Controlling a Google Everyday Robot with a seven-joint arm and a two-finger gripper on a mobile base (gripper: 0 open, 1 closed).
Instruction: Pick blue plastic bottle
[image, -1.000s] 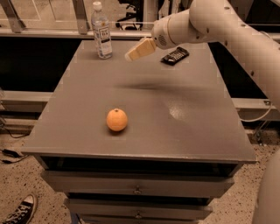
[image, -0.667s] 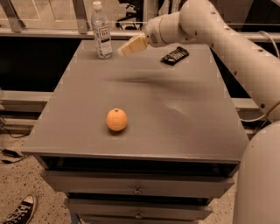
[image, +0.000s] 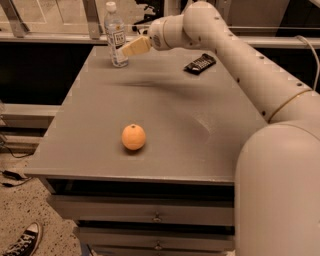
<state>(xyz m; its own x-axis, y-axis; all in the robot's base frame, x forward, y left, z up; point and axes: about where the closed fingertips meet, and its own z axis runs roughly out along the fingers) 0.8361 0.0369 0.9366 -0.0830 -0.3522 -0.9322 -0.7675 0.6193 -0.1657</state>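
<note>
The blue plastic bottle (image: 115, 35) is being left standing upright on the grey table (image: 200, 145). The gripper (image: 131, 48) is being held just right of the bottle, at label height; whether it is apart or together cannot be told. An orange (image: 133, 137) is being left well in front of the bottle, a dark flat object (image: 199, 63) well to its right.

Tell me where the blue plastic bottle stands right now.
The blue plastic bottle stands upright at the table's far left corner in the camera view, the gripper close on its right, the orange much nearer the camera.
</note>
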